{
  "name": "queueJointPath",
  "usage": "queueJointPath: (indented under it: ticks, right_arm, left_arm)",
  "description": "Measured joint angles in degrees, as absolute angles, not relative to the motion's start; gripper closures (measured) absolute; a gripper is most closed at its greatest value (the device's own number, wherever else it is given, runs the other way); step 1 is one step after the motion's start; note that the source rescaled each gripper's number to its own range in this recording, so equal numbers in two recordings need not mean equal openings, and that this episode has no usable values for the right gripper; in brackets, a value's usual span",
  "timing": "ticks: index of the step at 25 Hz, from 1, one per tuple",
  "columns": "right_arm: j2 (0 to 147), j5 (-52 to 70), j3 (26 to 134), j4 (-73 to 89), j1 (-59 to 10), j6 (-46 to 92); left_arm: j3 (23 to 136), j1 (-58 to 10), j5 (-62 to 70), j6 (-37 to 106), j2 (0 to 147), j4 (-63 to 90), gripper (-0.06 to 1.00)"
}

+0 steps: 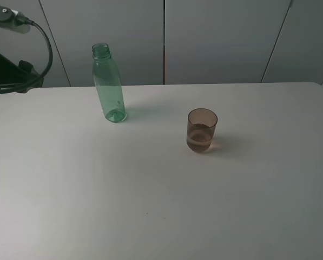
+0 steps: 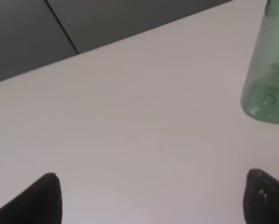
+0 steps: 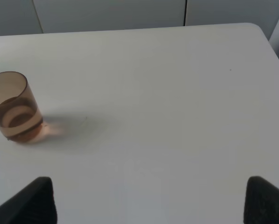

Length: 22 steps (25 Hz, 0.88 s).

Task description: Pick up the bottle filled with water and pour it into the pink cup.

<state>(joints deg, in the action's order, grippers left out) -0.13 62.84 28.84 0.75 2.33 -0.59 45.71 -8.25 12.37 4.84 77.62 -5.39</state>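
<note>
The green transparent bottle (image 1: 108, 86) stands upright and uncapped at the back left of the white table (image 1: 150, 206). I see no water line in it. Its base also shows in the left wrist view (image 2: 266, 95). The pink cup (image 1: 202, 130) stands upright near the table's middle, apart from the bottle, with clear liquid in its lower part; it also shows in the right wrist view (image 3: 15, 112). My left gripper (image 2: 153, 200) is open and empty, off to the side of the bottle. My right gripper (image 3: 148, 200) is open and empty, well away from the cup.
Part of my left arm and its cable (image 1: 15, 65) shows at the far left edge above the table's back corner. Grey wall panels (image 1: 215, 38) stand behind the table. The table's right edge (image 3: 270, 42) is near.
</note>
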Motion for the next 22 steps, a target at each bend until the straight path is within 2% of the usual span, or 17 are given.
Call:
queueJointPath:
  ticks: [8, 12, 22]
  right_arm:
    - [-0.13, 62.84, 28.84, 0.75, 2.33, -0.59]
    - [-0.13, 62.84, 28.84, 0.75, 2.33, -0.59]
    - [-0.13, 62.84, 28.84, 0.75, 2.33, -0.59]
  left_arm:
    - [45.8, -7.49, 22.02, 17.34, 64.93, 6.38, -0.02]
    - [45.61, -6.97, 27.66, 18.17, 55.71, 7.41, 0.01]
    - [43.92, -6.88, 53.6, 17.41, 35.09, 10.49, 0.01]
